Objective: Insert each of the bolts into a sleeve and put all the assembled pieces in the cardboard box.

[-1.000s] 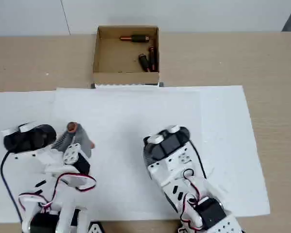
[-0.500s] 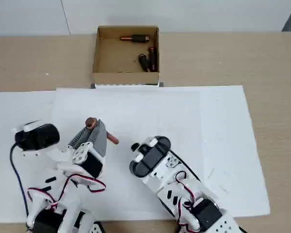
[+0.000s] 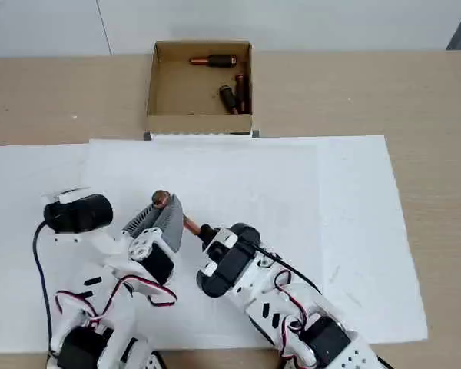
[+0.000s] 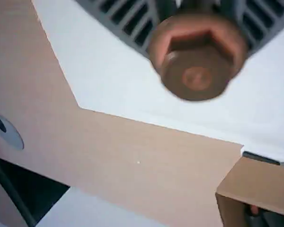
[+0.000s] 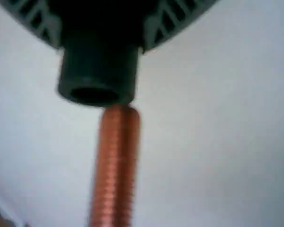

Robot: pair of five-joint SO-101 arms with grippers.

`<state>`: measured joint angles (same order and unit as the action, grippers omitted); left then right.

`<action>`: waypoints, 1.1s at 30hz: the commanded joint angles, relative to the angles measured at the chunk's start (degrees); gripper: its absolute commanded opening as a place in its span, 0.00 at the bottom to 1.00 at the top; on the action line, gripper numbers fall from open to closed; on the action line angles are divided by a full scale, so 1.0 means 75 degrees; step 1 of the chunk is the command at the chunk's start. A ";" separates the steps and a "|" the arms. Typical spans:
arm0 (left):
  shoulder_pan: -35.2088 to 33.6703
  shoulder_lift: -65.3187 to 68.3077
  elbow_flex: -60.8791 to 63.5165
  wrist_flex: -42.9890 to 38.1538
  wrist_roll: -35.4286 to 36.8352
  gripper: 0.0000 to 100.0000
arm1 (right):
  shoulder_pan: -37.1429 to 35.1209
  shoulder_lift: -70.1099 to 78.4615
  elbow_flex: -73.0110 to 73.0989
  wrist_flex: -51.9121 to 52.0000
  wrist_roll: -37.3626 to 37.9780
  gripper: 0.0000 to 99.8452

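**Copper and black against white and tan**

The bolt [image 4: 196, 56] is copper-brown from head to thread, and the sleeve [image 5: 97, 71] is matte black. The left pincer [image 3: 167, 211] has grey slatted fingers [image 4: 118, 16]. The right pincer [image 5: 98, 38] is dark grey, also slatted. The left arm [image 3: 111, 269] and right arm [image 3: 284, 307] are white, with black motors [image 3: 81, 214] and red, white and black wires [image 3: 138, 286]. A white sheet [image 3: 292, 200] covers the tan surface [image 3: 415, 100]. The cardboard box [image 3: 200, 123] is brown and holds copper-and-black pieces [image 3: 213, 60].

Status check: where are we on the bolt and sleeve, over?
Left gripper shut on bolt. Right gripper shut on sleeve. Bolt tip at sleeve mouth, not yet in. Nothing in the way.
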<state>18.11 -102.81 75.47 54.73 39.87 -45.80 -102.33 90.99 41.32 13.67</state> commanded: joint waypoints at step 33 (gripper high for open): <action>0.1078 -0.0047 0.1143 0.0504 -0.0293 0.00 | -0.0135 -0.0053 -0.0129 -0.1201 0.0457 0.00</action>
<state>25.41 -103.43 82.77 55.60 38.99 -46.59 -101.98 91.43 36.92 16.40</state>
